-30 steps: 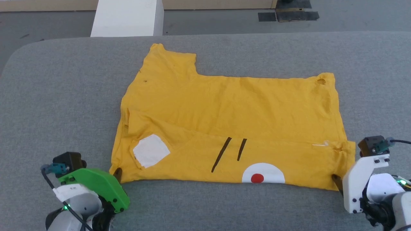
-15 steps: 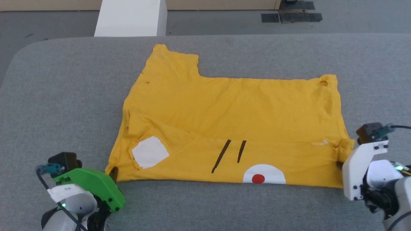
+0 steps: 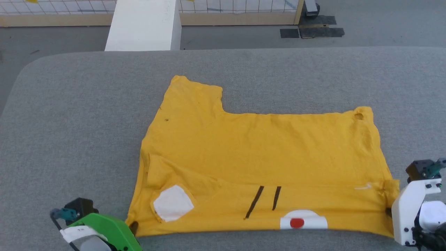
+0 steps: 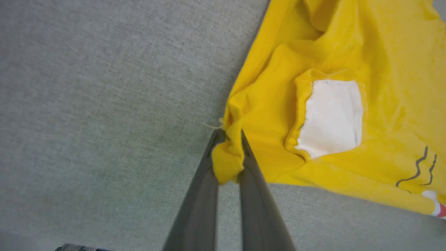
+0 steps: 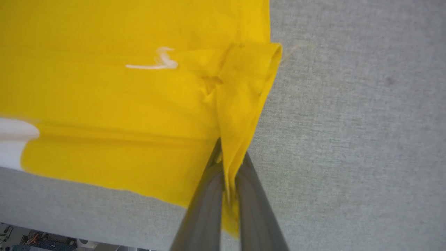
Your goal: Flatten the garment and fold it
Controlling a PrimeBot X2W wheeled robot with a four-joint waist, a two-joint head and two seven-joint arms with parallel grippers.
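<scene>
**Both jaws clamped on garment's near corners, worktop**

L gripper [image 4: 228, 134] sits at near-left of the worktop [image 3: 69, 104]. Its jaws are pressed together on the near-left corner of the garment [image 3: 264, 150]. L wrist view shows a small yellow wad squeezed betw. the two jaws just below the tips, w/ the rest of the cloth fanning away from them.

Garment lies spread on the worktop's near half, roughly centred, mostly flat w/ light wrinkles. One sleeve [image 3: 195, 94] sticks out toward the worktop's far-left side.

A strip along the worktop's near edge is folded over, so print shows there:
- white patch [image 3: 173, 203], closest to the L jaws
- two black stripes [image 3: 265, 202], about mid-worktop
- red dot [image 3: 297, 222] in a white half-circle, right at the garment's near edge
- small white mark [image 3: 362, 187], toward the near-right corner

R gripper [image 5: 230, 153] is at near-right of the worktop. Its jaws are closed tight on the garment's near-right corner. R wrist view shows a thin folded edge of cloth running down betw. the jaws, w/ a bit of yellow poking out lower down. That corner is doubled over into a small cuff-like fold just past the tips.
</scene>
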